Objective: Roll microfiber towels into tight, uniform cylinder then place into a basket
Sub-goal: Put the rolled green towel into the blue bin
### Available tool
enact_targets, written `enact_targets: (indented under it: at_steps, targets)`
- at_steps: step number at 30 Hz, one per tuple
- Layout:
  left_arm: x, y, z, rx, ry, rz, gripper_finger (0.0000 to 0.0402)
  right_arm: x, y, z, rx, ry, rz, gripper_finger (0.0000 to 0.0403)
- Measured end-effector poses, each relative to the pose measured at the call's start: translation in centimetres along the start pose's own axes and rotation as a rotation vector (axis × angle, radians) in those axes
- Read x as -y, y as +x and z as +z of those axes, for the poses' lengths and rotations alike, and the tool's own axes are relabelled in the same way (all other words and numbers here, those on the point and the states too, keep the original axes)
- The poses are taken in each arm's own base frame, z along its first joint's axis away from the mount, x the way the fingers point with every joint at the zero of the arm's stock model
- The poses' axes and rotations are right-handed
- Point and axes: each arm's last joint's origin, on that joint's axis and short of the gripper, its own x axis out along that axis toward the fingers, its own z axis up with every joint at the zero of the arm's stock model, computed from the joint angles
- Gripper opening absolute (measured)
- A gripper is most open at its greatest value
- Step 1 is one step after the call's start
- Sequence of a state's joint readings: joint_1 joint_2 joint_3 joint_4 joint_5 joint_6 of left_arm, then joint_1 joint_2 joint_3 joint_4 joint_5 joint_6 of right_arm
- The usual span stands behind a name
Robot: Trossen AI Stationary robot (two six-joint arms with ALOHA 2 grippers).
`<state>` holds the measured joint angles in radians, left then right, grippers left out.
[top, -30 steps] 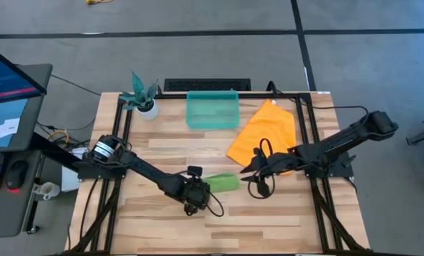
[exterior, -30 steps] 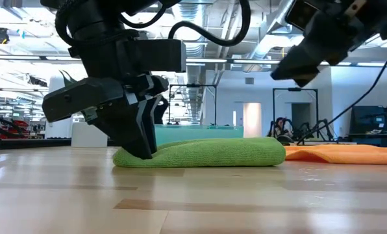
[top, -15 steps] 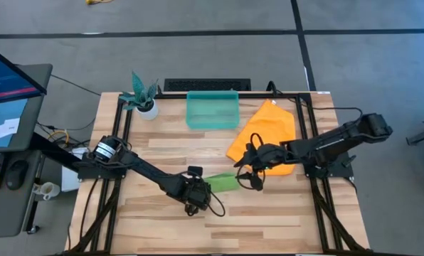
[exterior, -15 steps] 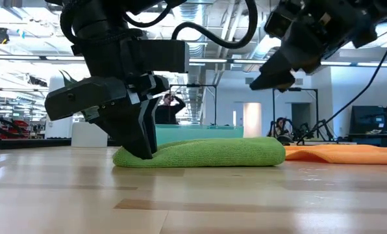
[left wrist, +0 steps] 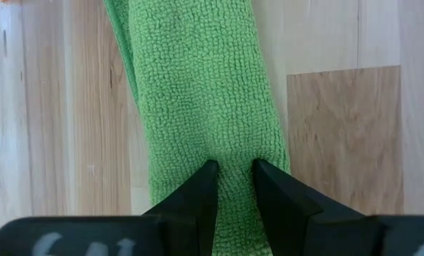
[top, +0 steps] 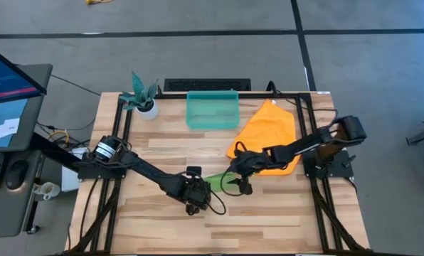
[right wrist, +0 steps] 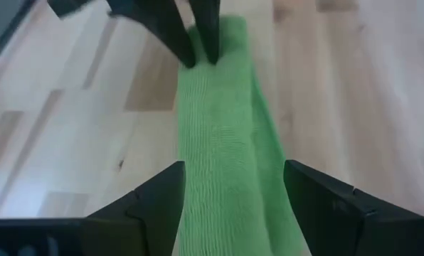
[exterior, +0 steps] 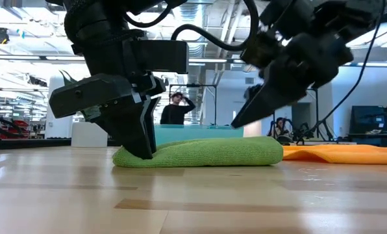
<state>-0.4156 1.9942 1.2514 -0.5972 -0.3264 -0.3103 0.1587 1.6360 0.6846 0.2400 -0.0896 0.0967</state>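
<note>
Green towel (top: 220, 182): rolled into long cylinder, lying on wooden surface (top: 162, 220), well in front of basket (top: 212, 110).
Left pincer (left wrist: 232, 186): clenched on roll's end farthest from orange towel (top: 267, 133) (fingers pinch fold of cloth).
Right pincer (right wrist: 232, 186): released, fingers spread wide, straddling roll's opposite end from above, just beside orange towel.
Orange towel: flat, unrolled, beside basket.
Basket: at surface's far edge, near potted plant (top: 142, 95).

Bits around the bench

A potted plant (top: 142, 96) sits well behind the left pincer; a monitor (top: 9, 75) and mouse (top: 14, 174) lie off to its side; a person (exterior: 176, 109) stands far beyond.
</note>
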Motion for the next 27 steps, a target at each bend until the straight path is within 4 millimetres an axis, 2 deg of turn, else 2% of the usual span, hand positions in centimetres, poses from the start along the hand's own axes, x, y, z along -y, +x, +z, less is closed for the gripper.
enact_targets:
  at_steps: [4, 10, 19, 27]
  targets:
    - [0.0, 0.0, 0.0, -0.002, 0.0, 0.0, 0.0088, 0.1, 1.8, -0.4, -0.047, 0.014, 0.017, 0.0263]
    - [0.0, 0.0, -0.1, -0.013, -0.001, 0.003, 0.0088, 0.7, 3.1, -1.0, -0.159, 0.056, -0.008, 0.0263]
    - [0.0, 0.0, -0.1, -0.016, -0.01, 0.004, 0.0088, 0.8, 3.6, -1.2, -0.26, 0.079, -0.021, 0.0254]
    - [0.6, -0.6, 0.0, -0.008, 0.046, 0.065, 0.0088, 0.7, 3.5, -1.4, -0.285, 0.09, -0.024, 0.0213]
